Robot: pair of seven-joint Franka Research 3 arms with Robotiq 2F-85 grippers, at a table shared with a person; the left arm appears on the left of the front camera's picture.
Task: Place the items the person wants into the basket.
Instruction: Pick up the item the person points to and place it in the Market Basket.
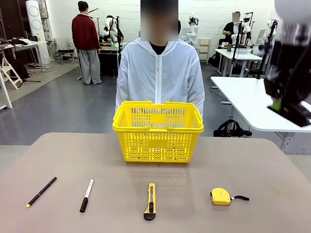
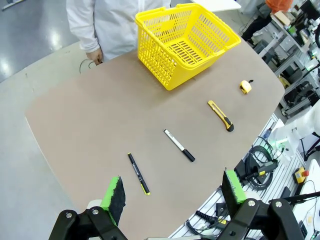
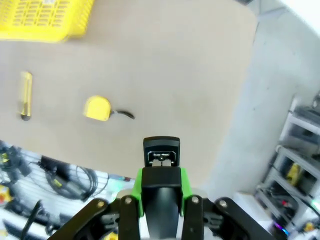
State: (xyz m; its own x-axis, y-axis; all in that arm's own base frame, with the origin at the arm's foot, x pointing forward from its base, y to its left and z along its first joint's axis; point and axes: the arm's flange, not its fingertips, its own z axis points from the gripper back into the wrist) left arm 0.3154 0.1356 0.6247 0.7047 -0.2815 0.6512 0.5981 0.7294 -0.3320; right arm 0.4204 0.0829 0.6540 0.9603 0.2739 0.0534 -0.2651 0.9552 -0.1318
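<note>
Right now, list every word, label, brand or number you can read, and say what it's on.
No text can be read.
A small white mark on the shut right gripper: too blurred to read.
Possible print along the thin black pen: too small to read.
A dark mark on the marker pen: too small to read.
The yellow basket, utility knife and tape measure: no lettering visible.

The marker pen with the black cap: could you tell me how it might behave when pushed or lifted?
The marker pen looks round-barrelled and lies flat on the table, so a sideways push would probably roll it. Slim and straight, it is likely stiff and light. Its smooth barrel might slip in a grip.
</note>
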